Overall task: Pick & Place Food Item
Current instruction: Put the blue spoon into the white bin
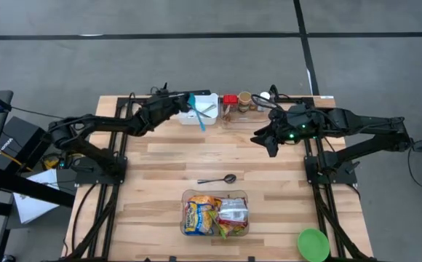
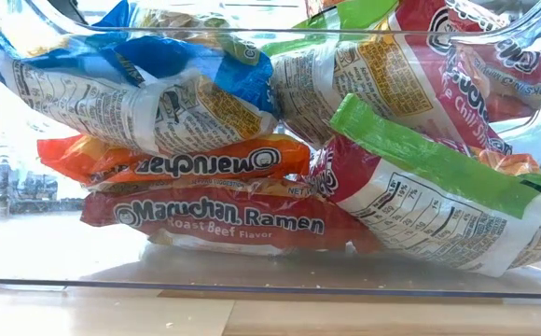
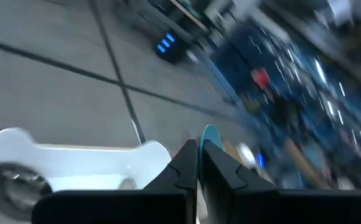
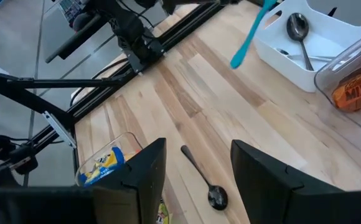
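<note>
My left gripper (image 1: 190, 100) is at the table's far side, over the white utensil tray (image 1: 205, 109), shut on a teal utensil (image 1: 198, 120). The utensil also shows in the right wrist view (image 4: 250, 36). My right gripper (image 1: 264, 143) hovers open and empty over the table's far right part (image 4: 193, 177). A metal spoon (image 1: 218, 179) lies flat on the table's middle. A clear bin (image 1: 216, 213) of ramen packets (image 2: 224, 219) stands at the near middle. My left gripper pinches the teal utensil's upper end (image 3: 209, 133) between its two shut fingers. The utensil hangs slanting down from the fingers, its lower end (image 4: 236, 62) beside the tray's near wall and above the tabletop.
The white tray holds metal spoons (image 4: 299, 28). Jars and a clear container of mix (image 4: 355, 78) stand along the far edge (image 1: 240, 102). A green round lid (image 1: 313, 244) lies at the near right corner. Bare wood shows between the tray and the bin.
</note>
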Robot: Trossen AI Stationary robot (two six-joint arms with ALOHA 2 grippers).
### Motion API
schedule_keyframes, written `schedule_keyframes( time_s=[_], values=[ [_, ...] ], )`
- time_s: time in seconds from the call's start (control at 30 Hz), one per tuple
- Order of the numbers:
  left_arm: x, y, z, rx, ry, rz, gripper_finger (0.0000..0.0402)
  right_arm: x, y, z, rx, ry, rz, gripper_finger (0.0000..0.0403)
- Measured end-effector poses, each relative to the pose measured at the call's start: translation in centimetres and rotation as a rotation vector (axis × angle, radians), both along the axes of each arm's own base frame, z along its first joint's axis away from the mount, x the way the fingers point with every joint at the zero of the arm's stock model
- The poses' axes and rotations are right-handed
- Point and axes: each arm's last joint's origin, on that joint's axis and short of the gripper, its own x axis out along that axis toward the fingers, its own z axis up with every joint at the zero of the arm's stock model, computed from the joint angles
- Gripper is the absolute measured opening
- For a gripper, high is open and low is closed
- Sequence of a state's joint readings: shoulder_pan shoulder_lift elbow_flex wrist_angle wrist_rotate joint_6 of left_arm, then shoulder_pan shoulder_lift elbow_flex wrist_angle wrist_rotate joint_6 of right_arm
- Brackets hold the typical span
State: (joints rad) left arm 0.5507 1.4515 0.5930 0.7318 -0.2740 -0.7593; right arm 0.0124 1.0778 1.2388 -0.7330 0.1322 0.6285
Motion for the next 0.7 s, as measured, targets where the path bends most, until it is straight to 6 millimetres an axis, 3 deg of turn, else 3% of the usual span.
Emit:
schedule_keyframes(
  time_s=[0.3, 0.57, 0.7],
  values=[
    [0.8, -0.7, -1.9, -0.163, -0.191, 0.342, 0.0001, 1.8, 0.1, -1.2, -0.001, 0.062, 0.011, 0.0175],
    [0.7, -1.5, -3.4, -0.233, -0.118, 0.503, 0.0000, 1.3, 0.1, -0.8, -0.003, 0.034, 0.016, 0.0175],
    [0.7, -1.5, -3.3, -0.259, -0.164, 0.557, 0.0000, 1.1, 0.0, -0.6, -0.016, 0.022, 0.023, 0.0175]
  ],
)
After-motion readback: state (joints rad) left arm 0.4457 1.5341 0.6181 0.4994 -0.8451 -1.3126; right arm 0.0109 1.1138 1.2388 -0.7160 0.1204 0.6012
